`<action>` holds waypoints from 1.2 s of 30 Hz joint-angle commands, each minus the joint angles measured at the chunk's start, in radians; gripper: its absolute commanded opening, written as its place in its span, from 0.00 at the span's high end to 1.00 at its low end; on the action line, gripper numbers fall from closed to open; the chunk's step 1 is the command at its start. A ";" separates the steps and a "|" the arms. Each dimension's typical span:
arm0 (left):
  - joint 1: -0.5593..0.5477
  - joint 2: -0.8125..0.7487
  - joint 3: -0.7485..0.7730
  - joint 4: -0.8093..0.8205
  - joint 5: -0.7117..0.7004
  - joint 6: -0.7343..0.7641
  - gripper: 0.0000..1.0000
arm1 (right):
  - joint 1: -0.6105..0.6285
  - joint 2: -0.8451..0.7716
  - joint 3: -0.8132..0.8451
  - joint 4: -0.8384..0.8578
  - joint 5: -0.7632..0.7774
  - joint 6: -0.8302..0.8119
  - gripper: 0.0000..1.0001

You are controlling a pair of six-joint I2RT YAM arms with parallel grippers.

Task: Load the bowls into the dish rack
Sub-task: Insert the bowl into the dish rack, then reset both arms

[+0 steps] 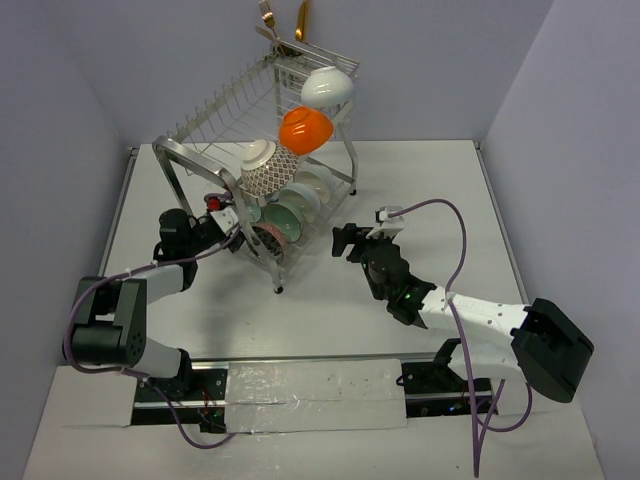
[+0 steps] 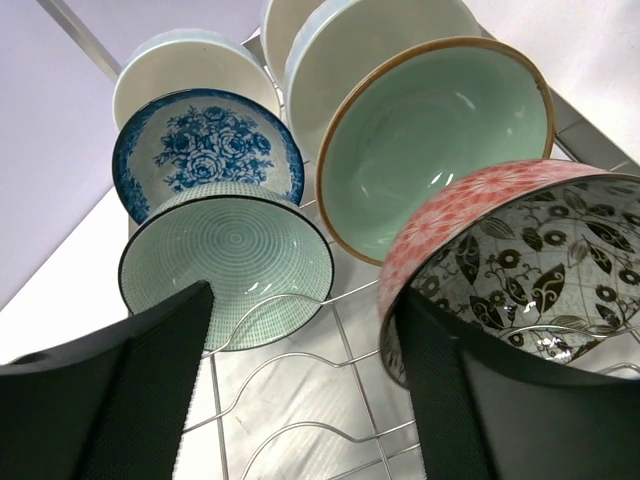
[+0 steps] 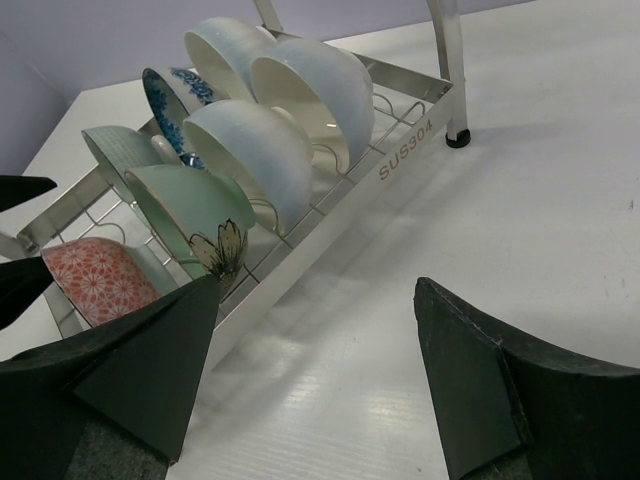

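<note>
The dish rack [image 1: 228,105] stands on the white worktop [image 1: 420,190] toward 12 o'clock in the top view, its upper tier tilted. On that tier sit a white bowl [image 1: 328,86], an orange bowl [image 1: 305,130] at its 7 o'clock, and a brown-patterned bowl [image 1: 270,172] lower again toward 7 o'clock. Gold cutlery [image 1: 285,22] sticks up from the rack's far corner. The lower tier holds a row of bowls [image 1: 300,205] standing on edge.

The left hand [image 1: 240,238] is at the 9 o'clock end of that lower tier. In its wrist view its fingers [image 2: 150,380] are spread with rack wire [image 2: 300,400] and parts of two bowls showing between them. A red-patterned bowl [image 2: 520,250], black leaves inside, stands on the tier right at the finger on the 3 o'clock side; whether it touches the finger cannot be told. At its 11 o'clock is a mint bowl [image 2: 440,140] with a brown rim. A green ringed bowl [image 2: 225,255] stands at 9 o'clock, with a blue floral bowl [image 2: 205,145] behind it.

The right hand [image 1: 347,243] hovers over bare worktop at the rack's 4 o'clock, spread wide and holding nothing [image 3: 315,290]. Its camera shows the lower tier's side rail [image 3: 330,225] stamped "SUS304". Pale blue bowls [image 3: 250,145] lean behind the rail.
</note>
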 commanded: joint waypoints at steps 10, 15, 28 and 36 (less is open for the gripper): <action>-0.028 -0.132 0.021 -0.083 0.026 0.091 0.01 | -0.007 -0.002 0.039 0.024 0.023 0.002 0.14; -0.028 -0.191 0.023 -0.204 -0.003 0.097 0.01 | -0.007 -0.044 0.030 0.021 0.029 -0.002 0.14; -0.028 -0.491 -0.069 -0.511 -0.181 -0.044 0.01 | -0.008 -0.139 0.001 0.013 0.074 -0.021 0.13; -0.028 -0.787 -0.123 -0.649 -0.302 -0.337 0.01 | -0.008 -0.260 0.019 -0.089 0.109 -0.028 0.12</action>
